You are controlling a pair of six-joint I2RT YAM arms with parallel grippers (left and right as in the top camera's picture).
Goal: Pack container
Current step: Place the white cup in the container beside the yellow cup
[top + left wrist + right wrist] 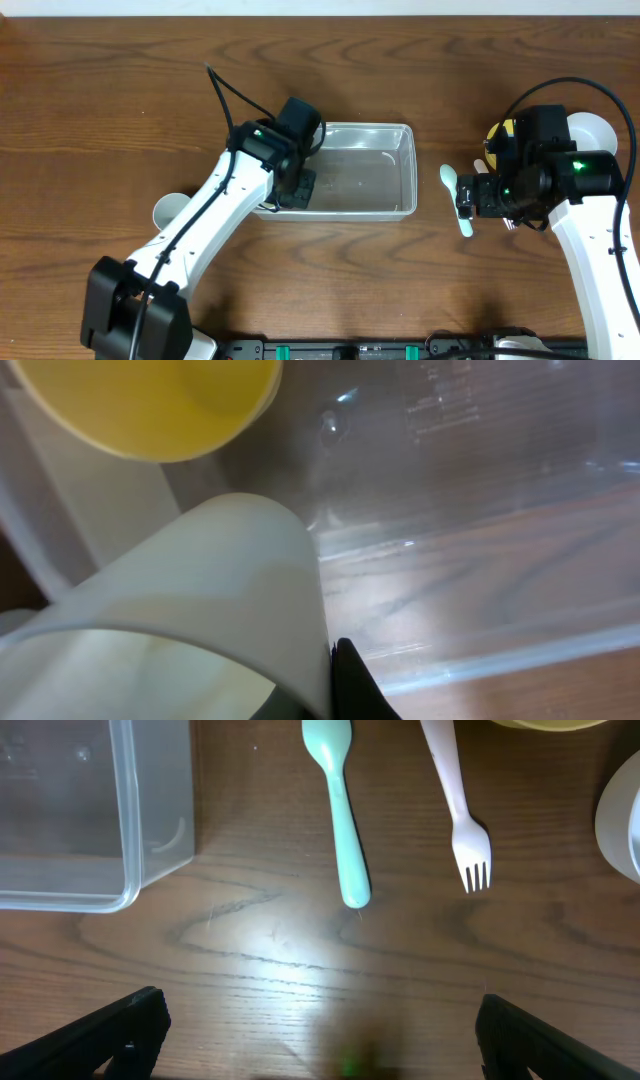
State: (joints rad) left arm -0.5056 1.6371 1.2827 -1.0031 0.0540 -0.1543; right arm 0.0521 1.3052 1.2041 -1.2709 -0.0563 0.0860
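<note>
The clear container (385, 170) lies in the middle of the table, and its corner shows in the right wrist view (130, 870). My left gripper (297, 187) is down at the container's left end, shut on the rim of a white bowl (200, 590); one black finger (352, 682) presses on its wall. A yellow bowl (150, 400) sits just beyond it, by the clear wall. The arm hides both bowls from overhead. My right gripper (468, 197) (320, 1040) hangs open and empty above bare wood, right of the container.
A mint spoon (340, 810) (448, 178) and a pale fork (455, 810) (466, 226) lie just ahead of the right gripper. Another yellow bowl (497, 135) and a white bowl (592, 130) stand at the right. One more white bowl (168, 210) sits under the left arm.
</note>
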